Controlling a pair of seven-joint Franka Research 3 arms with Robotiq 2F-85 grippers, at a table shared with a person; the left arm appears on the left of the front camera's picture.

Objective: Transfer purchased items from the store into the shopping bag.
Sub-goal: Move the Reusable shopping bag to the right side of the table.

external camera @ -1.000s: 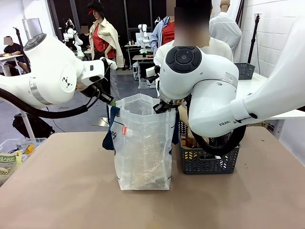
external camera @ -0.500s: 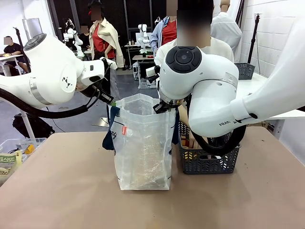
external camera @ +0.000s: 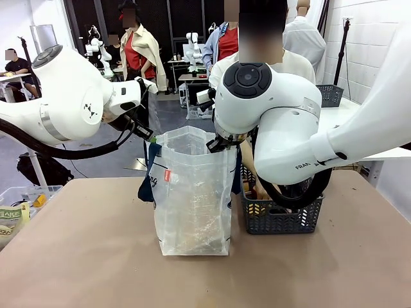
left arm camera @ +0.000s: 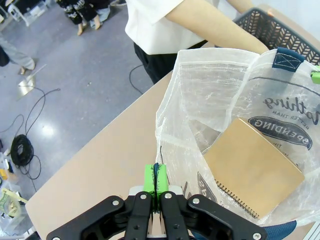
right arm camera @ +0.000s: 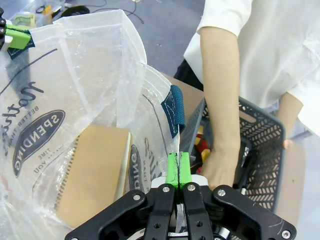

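Only the person's hand [right arm camera: 218, 172] moved, reaching deeper into the grey basket [external camera: 282, 221]. My left hand [left arm camera: 156, 176] and right hand [right arm camera: 178, 164] each stayed clamped on the shopping bag [external camera: 192, 192] rim, holding it upright on the counter [external camera: 90, 256].

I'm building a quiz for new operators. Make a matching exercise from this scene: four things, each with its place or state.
1. tan spiral-bound notebook
2. dark grey lattice plastic basket
3. person's hand
4. left gripper

A. reaching into the basket
B. inside the translucent frosted-plastic shopping bag
C. shut on the bag's rim
D. on the brown table beside the bag

Pairs: 1-B, 2-D, 3-A, 4-C
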